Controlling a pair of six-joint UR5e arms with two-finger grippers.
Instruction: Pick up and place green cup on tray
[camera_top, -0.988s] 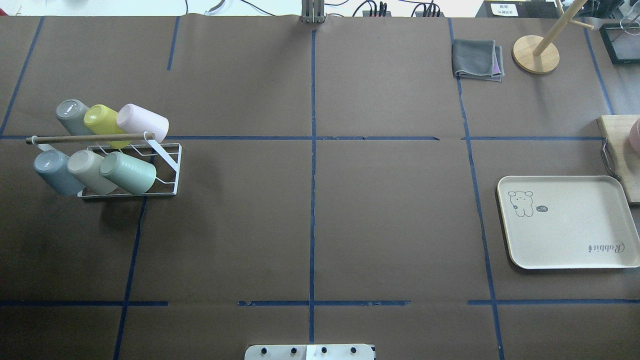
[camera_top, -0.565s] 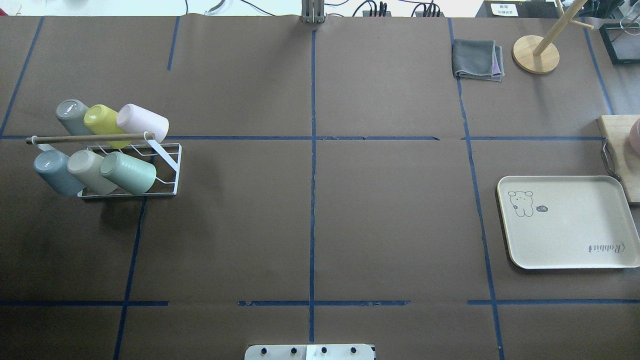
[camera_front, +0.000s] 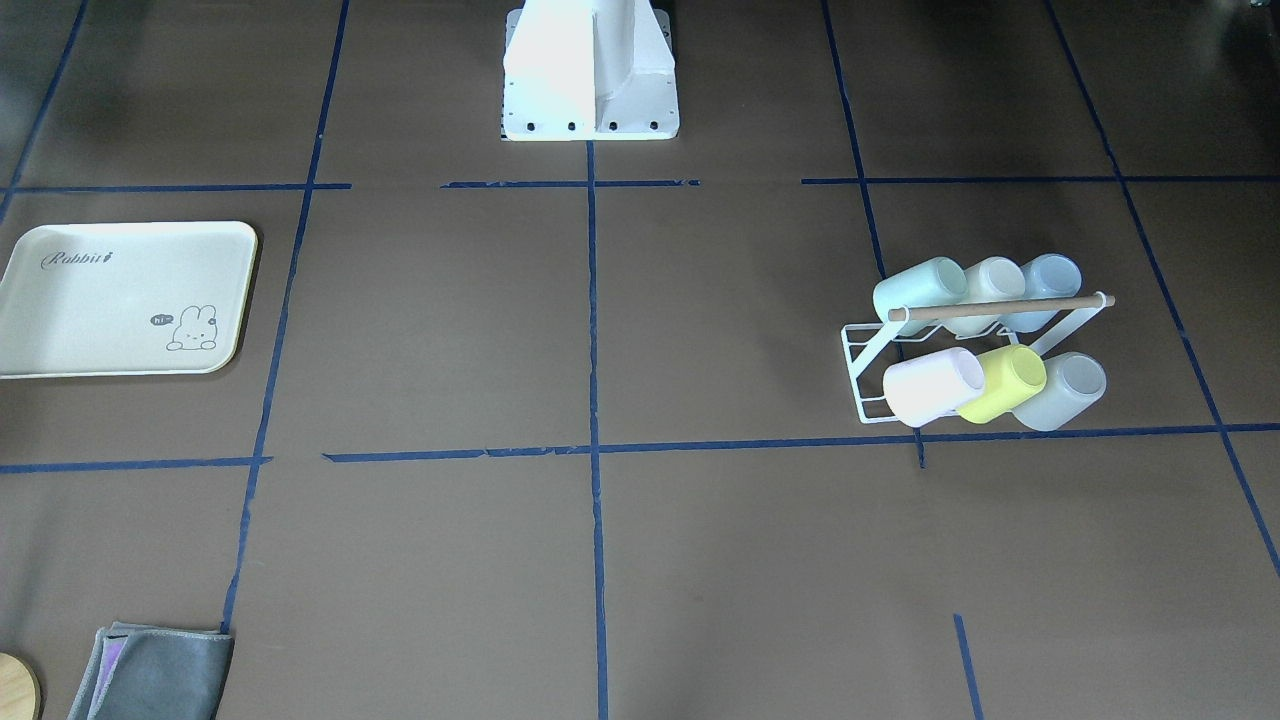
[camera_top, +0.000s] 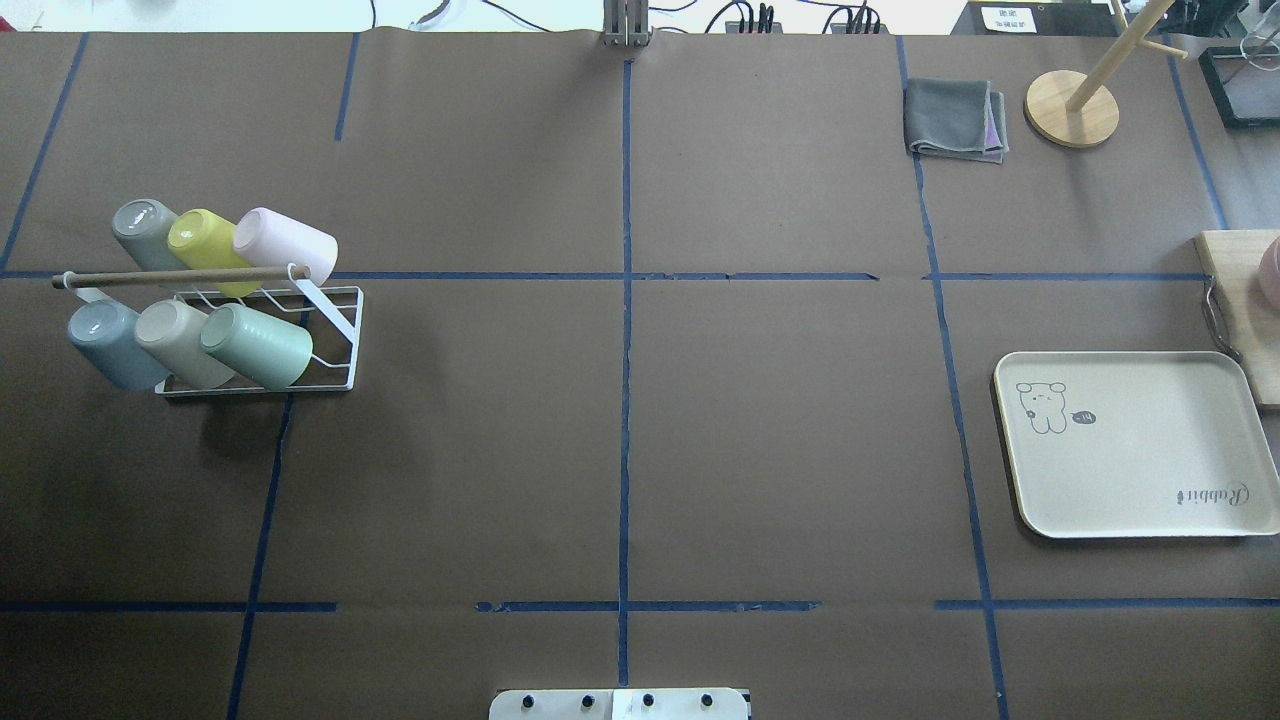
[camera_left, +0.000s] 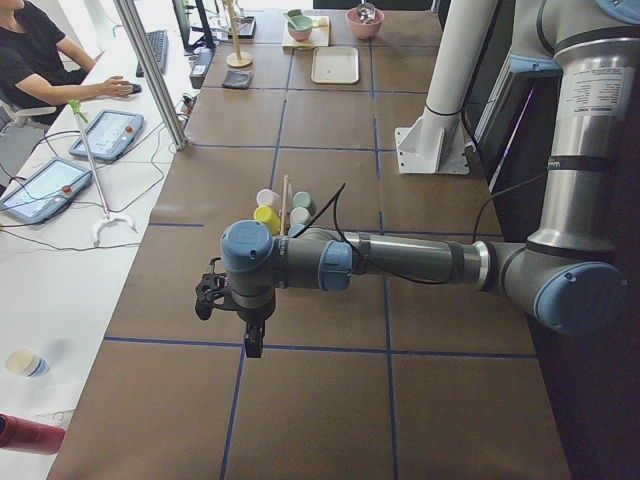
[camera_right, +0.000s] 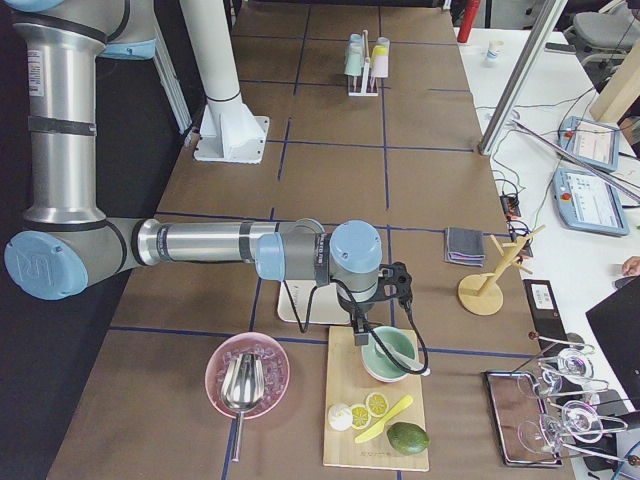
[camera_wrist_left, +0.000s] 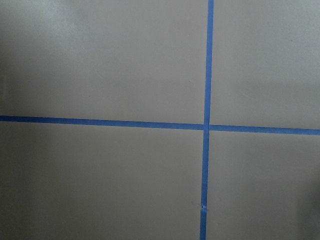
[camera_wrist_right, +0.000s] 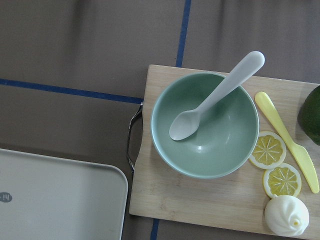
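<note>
The green cup (camera_top: 258, 347) lies tilted on a white wire rack (camera_top: 335, 335) at the table's left, rightmost in the near row; it also shows in the front view (camera_front: 920, 283). The cream tray (camera_top: 1130, 470) lies at the right, with nothing on it, and shows in the front view (camera_front: 100, 320) and the right wrist view (camera_wrist_right: 60, 200). My left gripper (camera_left: 253, 345) hangs over bare table well short of the rack; I cannot tell if it is open. My right gripper (camera_right: 365, 328) hangs over a green bowl beside the tray; I cannot tell its state.
The rack also holds yellow (camera_top: 205, 245), pink, beige and grey-blue cups under a wooden bar. A cutting board with a green bowl and spoon (camera_wrist_right: 205, 125), lemon slices and a pink bowl (camera_right: 247, 375) lie by the tray. A grey cloth (camera_top: 955, 118) and wooden stand (camera_top: 1072, 108) are far right.
</note>
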